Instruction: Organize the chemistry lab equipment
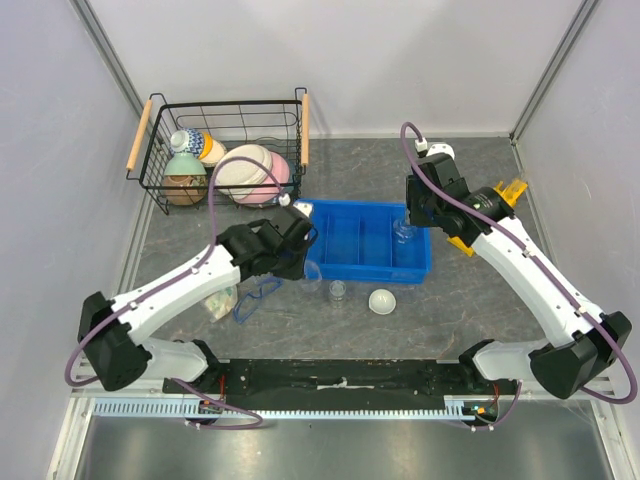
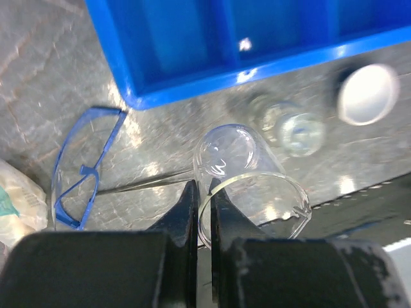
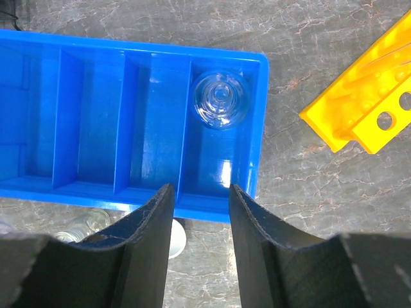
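My left gripper [image 2: 202,192] is shut on the rim of a clear glass beaker [image 2: 247,186] and holds it over the table just in front of the blue tray's [image 2: 192,93] left end; from above the gripper [image 1: 303,258] sits at that corner. My right gripper [image 3: 199,189] is open and empty above the tray's [image 3: 260,128] right compartment, where a small glass flask [image 3: 219,99] stands. Another small glass vessel [image 1: 337,291] and a white domed dish [image 1: 382,300] sit on the table in front of the tray. The yellow rack [image 3: 366,96] lies right of the tray.
A wire basket [image 1: 225,105] with pastel ceramic bowls stands at the back left. Blue safety glasses [image 2: 83,167], a thin glass rod [image 2: 148,183] and a crumpled plastic bag [image 2: 19,205] lie left of the beaker. Walls close the table on three sides.
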Available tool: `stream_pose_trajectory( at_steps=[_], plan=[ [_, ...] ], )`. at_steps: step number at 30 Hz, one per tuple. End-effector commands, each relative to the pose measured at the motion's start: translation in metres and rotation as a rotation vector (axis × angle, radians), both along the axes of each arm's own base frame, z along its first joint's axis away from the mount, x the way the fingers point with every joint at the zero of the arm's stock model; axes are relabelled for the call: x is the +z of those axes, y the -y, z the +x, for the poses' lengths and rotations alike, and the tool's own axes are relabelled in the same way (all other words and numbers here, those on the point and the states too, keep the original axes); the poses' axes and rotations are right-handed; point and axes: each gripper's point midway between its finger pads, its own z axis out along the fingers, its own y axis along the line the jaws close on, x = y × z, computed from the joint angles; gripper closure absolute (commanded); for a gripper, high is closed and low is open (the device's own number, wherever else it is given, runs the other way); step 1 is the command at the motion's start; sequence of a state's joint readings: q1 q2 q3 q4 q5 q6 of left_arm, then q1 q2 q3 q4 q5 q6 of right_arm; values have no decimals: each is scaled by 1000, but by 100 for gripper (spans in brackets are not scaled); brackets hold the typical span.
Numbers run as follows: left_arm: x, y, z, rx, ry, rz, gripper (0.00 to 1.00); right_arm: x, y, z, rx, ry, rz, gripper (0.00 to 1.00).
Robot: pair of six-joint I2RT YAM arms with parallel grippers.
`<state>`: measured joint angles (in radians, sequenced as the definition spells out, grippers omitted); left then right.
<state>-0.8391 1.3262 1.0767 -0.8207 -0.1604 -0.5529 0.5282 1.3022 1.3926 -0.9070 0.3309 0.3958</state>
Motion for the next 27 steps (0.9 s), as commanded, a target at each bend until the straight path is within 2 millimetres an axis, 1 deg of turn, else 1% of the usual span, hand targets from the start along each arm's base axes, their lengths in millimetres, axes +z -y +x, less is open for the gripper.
stream_pose_trajectory(
  at_steps=[1,2,3,5,6,7,8,9,10,11,12,13,14,15,16,19,20,21,22,23,24,25,26,27],
  plan=[
    [75,11,8,-63,126,-72,98,25,3,0,-10,64,18,53],
    [82,16,7,-80,128,-89,98,31,5,0,-15,74,17,53],
    [99,25,11,-100,157,-120,98,33,6,0,-21,80,15,53],
    [105,37,16,-123,156,-131,98,44,12,-1,-42,106,12,53],
    [119,47,20,-138,180,-157,98,48,14,-2,-51,116,11,53],
    [123,53,23,-147,186,-166,98,53,16,-2,-60,130,12,53],
    [115,64,27,-160,164,-158,98,58,20,-4,-76,145,12,53],
    [127,74,32,-172,183,-184,98,61,22,-5,-81,154,12,53],
    [127,82,35,-181,180,-186,98,65,24,-6,-85,162,15,53],
    [119,92,40,-190,163,-175,98,68,26,-9,-92,168,16,53],
    [126,104,44,-204,180,-195,98,71,29,-11,-103,173,18,53],
    [125,111,47,-214,174,-194,98,76,33,-15,-117,188,26,53],
    [112,122,50,-227,145,-178,98,78,36,-18,-125,194,30,53],
    [119,131,55,-234,158,-194,98,80,39,-20,-145,206,36,54],
    [118,138,57,-245,153,-204,98,82,42,-23,-152,214,42,53],
    [105,164,65,-275,132,-206,98,96,54,-37,-181,258,65,53],
    [110,173,67,-289,141,-220,98,98,56,-40,-184,258,67,53],
    [96,181,71,-292,120,-202,98,98,56,-43,-185,259,76,53],
    [93,187,71,-303,113,-204,98,99,58,-47,-184,264,87,53],
    [99,195,72,-310,123,-222,98,98,58,-49,-181,260,92,53],
    [86,202,75,-314,104,-207,98,97,58,-50,-180,261,97,53],
    [83,207,76,-316,101,-206,98,93,58,-53,-176,255,100,53],
    [87,214,78,-322,111,-218,98,91,58,-53,-175,251,103,53],
    [76,219,81,-321,98,-205,98,85,58,-56,-174,241,99,53]
  ],
)
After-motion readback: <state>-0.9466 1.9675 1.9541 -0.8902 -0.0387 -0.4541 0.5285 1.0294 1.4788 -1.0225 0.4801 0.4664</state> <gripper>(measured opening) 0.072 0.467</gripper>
